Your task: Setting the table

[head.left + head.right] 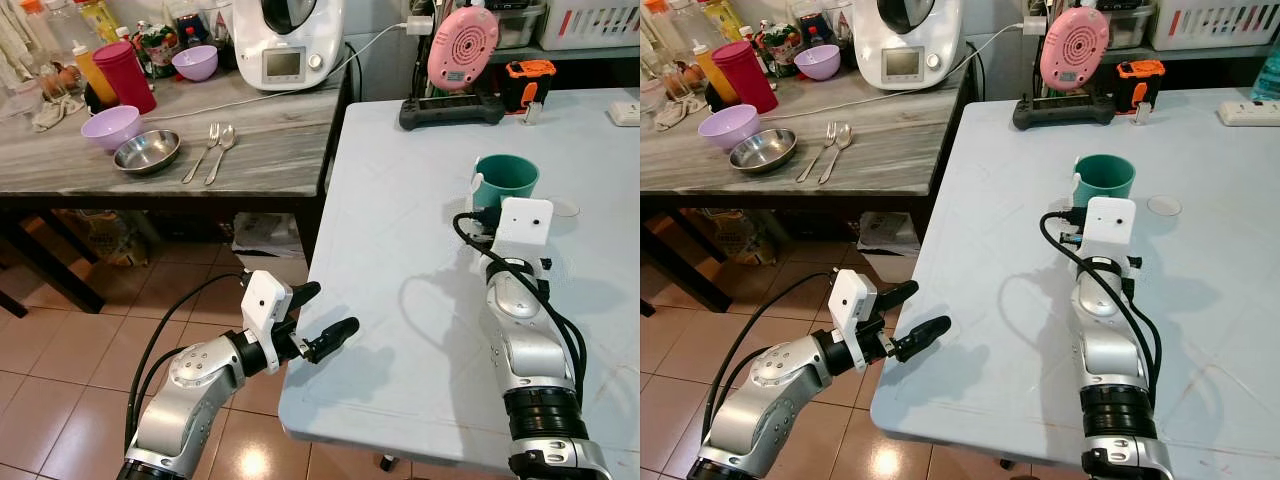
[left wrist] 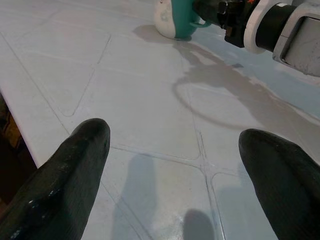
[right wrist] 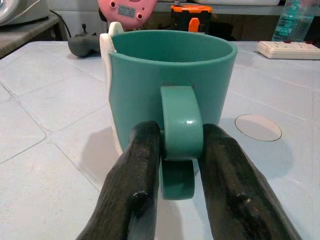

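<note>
Already the right gripper [image 3: 177, 150] pinches the handle of the teal mug [image 1: 505, 178] — upright mid-table, just beyond it (handle facing near); left gripper [image 1: 325, 315] hangs wide — well left.

I see bright, even indoor light; soft arm shadows fall on the pale table [image 1: 400, 300], floor tiles [image 1: 250, 455] glare, and everything stays sharp.
</note>
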You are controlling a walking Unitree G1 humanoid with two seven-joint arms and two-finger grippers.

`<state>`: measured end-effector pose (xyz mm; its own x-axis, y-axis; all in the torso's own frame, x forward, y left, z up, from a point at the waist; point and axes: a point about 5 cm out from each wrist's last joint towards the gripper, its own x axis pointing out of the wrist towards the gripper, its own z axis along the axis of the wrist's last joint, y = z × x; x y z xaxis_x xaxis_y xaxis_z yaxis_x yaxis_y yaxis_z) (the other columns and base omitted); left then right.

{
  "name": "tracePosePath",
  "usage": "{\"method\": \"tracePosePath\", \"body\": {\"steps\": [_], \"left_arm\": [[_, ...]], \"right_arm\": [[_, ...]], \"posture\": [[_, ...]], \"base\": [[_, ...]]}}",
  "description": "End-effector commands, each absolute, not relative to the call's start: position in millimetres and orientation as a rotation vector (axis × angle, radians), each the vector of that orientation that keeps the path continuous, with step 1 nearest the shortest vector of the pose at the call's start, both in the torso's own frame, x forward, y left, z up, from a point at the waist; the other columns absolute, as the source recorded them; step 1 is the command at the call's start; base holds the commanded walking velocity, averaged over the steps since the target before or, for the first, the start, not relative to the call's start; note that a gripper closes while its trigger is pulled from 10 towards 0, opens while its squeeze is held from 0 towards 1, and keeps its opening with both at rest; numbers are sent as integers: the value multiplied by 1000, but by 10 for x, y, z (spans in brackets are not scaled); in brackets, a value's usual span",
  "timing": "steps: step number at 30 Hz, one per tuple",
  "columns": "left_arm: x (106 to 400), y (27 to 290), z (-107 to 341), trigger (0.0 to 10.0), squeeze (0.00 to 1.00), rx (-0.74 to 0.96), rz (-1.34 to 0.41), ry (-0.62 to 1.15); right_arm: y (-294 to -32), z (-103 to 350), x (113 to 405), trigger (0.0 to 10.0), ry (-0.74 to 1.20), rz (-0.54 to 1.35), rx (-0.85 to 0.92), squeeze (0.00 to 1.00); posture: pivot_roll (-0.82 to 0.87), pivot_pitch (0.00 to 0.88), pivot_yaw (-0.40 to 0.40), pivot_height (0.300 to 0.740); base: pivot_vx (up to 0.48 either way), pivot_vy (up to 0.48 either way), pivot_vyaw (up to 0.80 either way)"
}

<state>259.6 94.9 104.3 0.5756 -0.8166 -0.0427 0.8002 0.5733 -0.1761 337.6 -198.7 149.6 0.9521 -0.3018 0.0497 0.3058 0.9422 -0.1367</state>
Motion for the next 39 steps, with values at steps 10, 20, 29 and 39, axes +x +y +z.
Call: {"method": "tracePosePath", "body": {"steps": [10,20,29,39], "left_arm": [[2606,1003,1054,10000,0,-123,-930,123],[2719,1062,1083,10000,0,-124,-839,92],[2851,1150,1153,10000,0,-163,-759,55],[3108,1341,1146,10000,0,-105,-521,47]], "right_arm": [[-1934,1507,3399,0,-36,-294,-135,0],[-1669,1552,3253,0,-83,-119,-78,0],[-1488,1640,3007,7137,-136,80,-56,0],[-1374,1712,2827,10000,-125,270,-115,0]], "posture": [[-255,72,146,740],[-258,23,149,740],[-272,0,152,740],[-294,0,158,740]], "base": [[0,0,0],[0,0,0],[0,0,0],[0,0,0]]}}
